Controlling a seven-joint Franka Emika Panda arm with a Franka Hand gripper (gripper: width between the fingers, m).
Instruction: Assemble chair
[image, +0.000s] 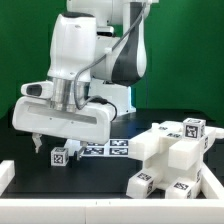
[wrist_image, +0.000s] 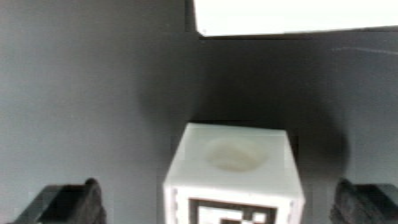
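A small white plastic chair block (wrist_image: 228, 170) with a black-and-white tag stands on the dark bench (wrist_image: 98, 90), between the end effector's (wrist_image: 222, 205) fingers, which are spread apart and clear of it. The step looks like a release or re-grasp; the next move likely calls for lifting clear or closing squarely.

A green wall (image: 25, 50) fills the back of the scene in the exterior view, evenly lit and plain. Below it lies a black desk (image: 100, 175) with a matte top. A low white rim (image: 60, 198) runs along the desk's near edge, turning up at the exterior view's left. In the wrist view the dark desk surface looks grey and blurred.
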